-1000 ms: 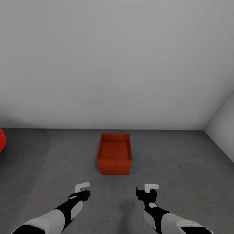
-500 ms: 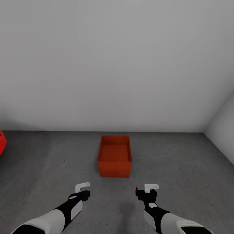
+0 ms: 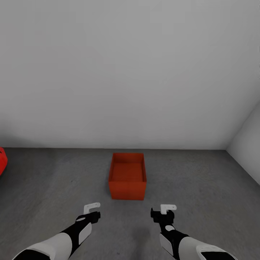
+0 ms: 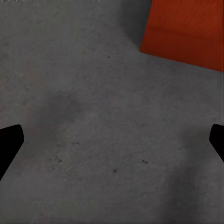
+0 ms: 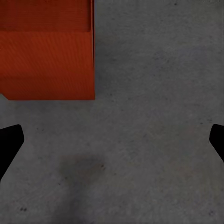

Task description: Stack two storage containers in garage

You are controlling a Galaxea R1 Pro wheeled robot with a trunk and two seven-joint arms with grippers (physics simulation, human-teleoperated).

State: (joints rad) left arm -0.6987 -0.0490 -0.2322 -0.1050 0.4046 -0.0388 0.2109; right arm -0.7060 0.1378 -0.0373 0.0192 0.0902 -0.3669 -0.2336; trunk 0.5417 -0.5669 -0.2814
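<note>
Box: I see one red-orange box [image 3: 127, 176] standing open on the grey floor [image 3: 202, 180], near the wall [image 3: 130, 72].
Left gripper [image 3: 92, 210]: jaws spread wide, empty, short of the box.
Right gripper [image 3: 164, 211]: same, jaws released.
Far left: a red shape [image 3: 2, 161].

Dark grey mottled floor [image 3: 202, 180]; one red-orange storage container [image 3: 127, 176] sits upright on it.
</note>
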